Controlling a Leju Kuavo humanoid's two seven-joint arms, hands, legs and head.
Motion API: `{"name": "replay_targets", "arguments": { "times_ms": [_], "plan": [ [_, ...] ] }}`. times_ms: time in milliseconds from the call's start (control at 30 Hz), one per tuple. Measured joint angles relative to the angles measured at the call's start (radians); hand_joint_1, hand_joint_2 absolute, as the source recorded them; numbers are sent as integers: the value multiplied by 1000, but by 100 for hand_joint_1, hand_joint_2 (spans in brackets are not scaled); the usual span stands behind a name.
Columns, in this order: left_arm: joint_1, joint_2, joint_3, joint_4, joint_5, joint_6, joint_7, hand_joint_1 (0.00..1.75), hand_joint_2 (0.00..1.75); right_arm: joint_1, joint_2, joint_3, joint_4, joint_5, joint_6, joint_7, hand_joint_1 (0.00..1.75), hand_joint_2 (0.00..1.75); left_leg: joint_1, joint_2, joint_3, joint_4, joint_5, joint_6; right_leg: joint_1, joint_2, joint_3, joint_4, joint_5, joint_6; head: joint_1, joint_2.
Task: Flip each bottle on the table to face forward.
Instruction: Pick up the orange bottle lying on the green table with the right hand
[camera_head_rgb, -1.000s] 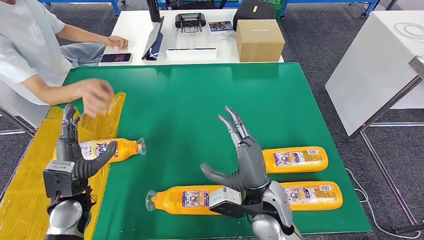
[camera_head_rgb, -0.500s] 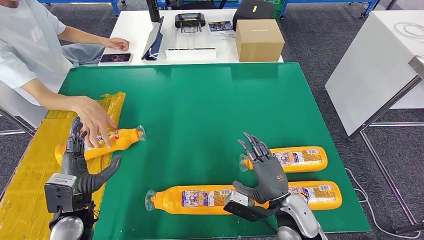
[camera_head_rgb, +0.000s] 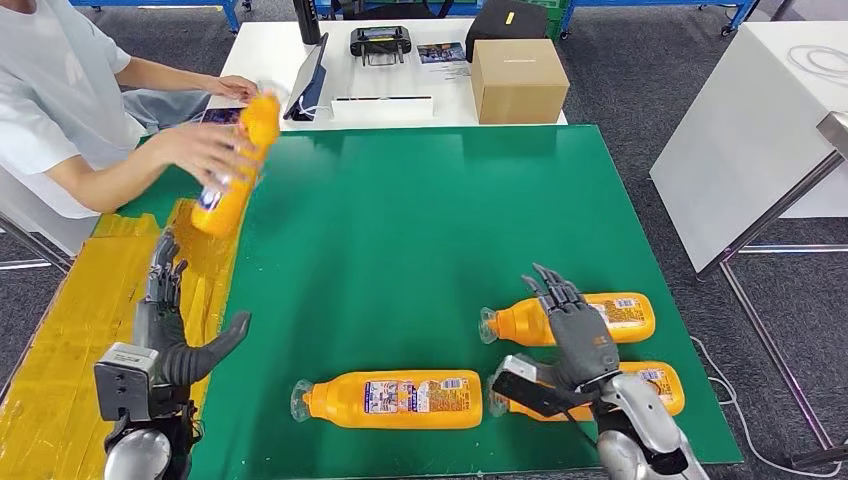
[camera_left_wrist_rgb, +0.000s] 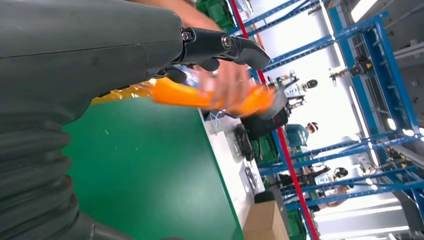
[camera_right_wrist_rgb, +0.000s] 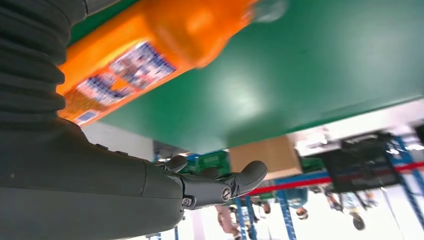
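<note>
Three orange bottles are seen lying on the green table, and a fourth is held in the air. The front bottle lies just to the left of the right hand, its cap pointing left and its label facing up. The far right bottle is partly covered by that hand, whose fingers are spread over its middle; whether it is actually touched cannot be told from the head view. The near right bottle lies just beneath the right wrist, its middle hidden by the arm. In the right wrist view an orange bottle (blurred, with its label showing) is seen close beside the hand, and the fingers are stretched out with nothing gripped. The left hand is raised over the yellow sheet at the table's left edge, fingers apart and thumb out, holding nothing. Well beyond it, the lifted bottle is held tilted by a person's hand.
</note>
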Motion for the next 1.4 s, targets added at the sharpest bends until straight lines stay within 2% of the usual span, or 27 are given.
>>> {"name": "replay_targets", "arguments": {
  "times_ms": [367, 867, 1400],
  "plan": [
    [-18, 0, -2, 31, 17, -13, 0, 0, 175, -78, -87, -55, 110, -16, 66, -19, 0, 175, 0, 0, 0, 0, 0, 0, 0, 0, 0, 0, 0, 0, 0, 0],
    [-45, 1, -8, 64, 33, -23, 0, 0, 175, -135, -165, -35, 228, -37, 159, -27, 0, 175, 0, 0, 0, 0, 0, 0, 0, 0, 0, 0, 0, 0, 0, 0],
    [-56, 3, -14, 70, 54, -24, 1, 0, 175, -207, -182, 8, 365, 17, 160, 44, 0, 175, 0, 0, 0, 0, 0, 0, 0, 0, 0, 0, 0, 0, 0, 0]
  ]
}}
